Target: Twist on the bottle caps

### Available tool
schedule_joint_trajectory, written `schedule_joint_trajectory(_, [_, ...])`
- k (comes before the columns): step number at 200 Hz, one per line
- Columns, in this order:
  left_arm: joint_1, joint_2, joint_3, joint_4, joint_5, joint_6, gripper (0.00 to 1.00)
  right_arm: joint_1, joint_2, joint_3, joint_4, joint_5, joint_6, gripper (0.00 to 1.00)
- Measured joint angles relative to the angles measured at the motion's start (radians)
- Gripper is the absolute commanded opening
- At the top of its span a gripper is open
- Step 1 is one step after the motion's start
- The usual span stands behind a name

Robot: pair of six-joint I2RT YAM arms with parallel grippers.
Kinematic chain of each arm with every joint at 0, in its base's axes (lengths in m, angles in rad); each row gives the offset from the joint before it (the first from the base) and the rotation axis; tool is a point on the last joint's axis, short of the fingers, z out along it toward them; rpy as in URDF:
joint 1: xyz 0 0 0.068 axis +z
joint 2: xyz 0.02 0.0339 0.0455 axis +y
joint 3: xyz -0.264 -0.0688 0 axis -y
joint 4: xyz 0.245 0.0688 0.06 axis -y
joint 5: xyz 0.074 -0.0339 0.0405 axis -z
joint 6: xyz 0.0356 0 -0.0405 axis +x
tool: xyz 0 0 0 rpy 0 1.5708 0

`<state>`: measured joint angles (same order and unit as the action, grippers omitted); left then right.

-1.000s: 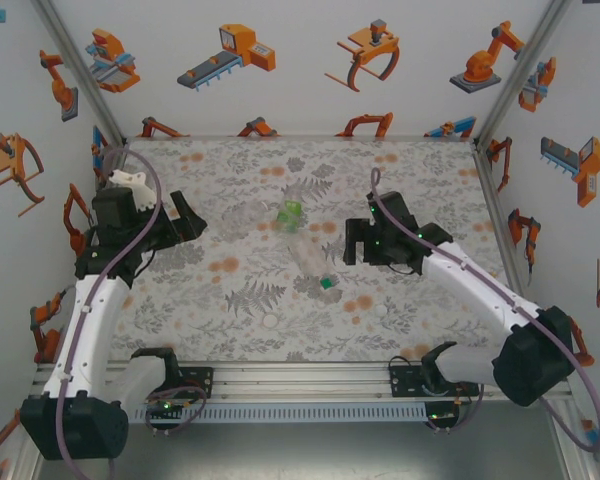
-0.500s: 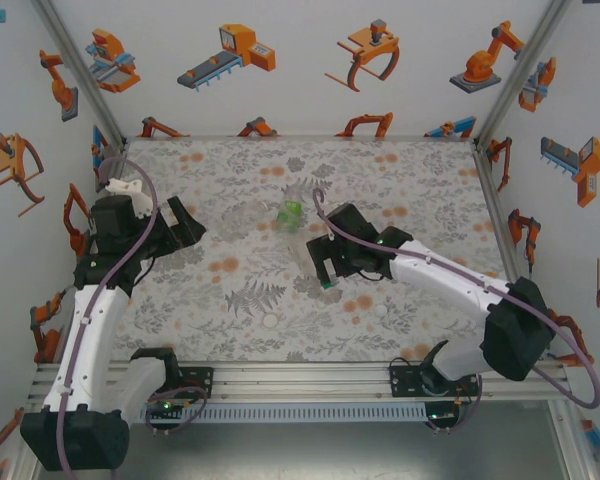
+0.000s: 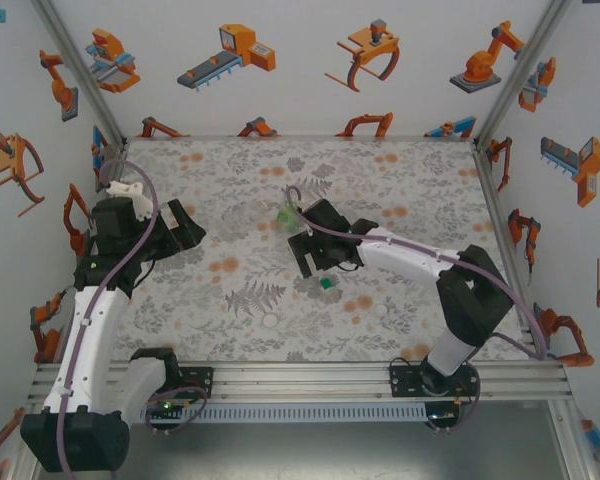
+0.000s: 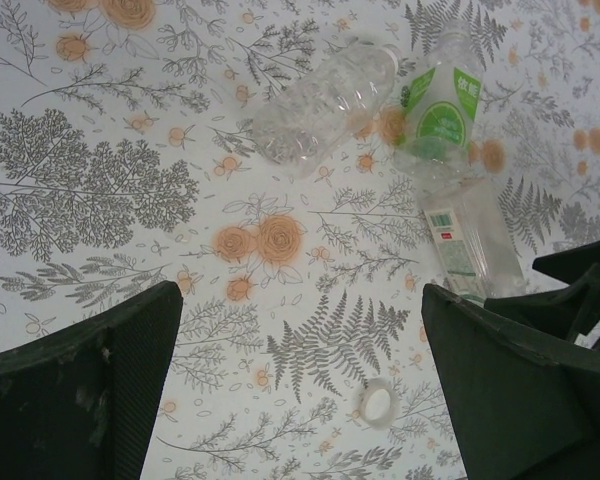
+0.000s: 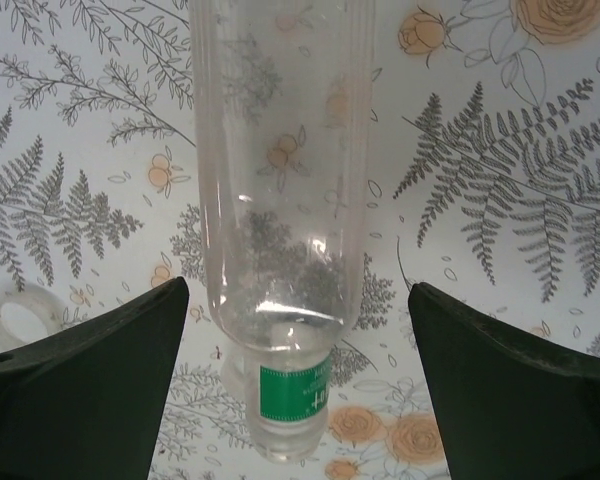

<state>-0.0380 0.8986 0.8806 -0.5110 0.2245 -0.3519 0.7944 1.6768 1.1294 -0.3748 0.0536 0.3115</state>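
Bottle (image 5: 280,200), clear and green-labelled, lies on its side on the counter (image 5: 500,180) between my right hand's (image 5: 298,290) released fingers, so I should lower squarely and clench gently mid-body, avoiding the white cap (image 5: 10,325) beside it.

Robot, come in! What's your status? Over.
Left tool open, hovering. Right tool open over lying clear bottle, not gripping. White cap loose beside it.

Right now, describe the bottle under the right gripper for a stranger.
Start at the flowered table, then the right gripper near its middle. A clear bottle lies between the open fingers; unlike its neighbours, it has a narrow green band at one end.
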Motion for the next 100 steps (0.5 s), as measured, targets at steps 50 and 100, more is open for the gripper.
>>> schedule_joint_trajectory(50, [0.0,-0.018,0.0,-0.022,-0.009,-0.007,0.97,0.0,0.094,0.018,0.044,-0.012,0.007,0.72])
schedule_joint_trajectory(100, [0.001,-0.035,0.0,-0.029,-0.023,-0.014,0.97,0.0,0.13,0.018,0.052,-0.014,0.014,0.64])
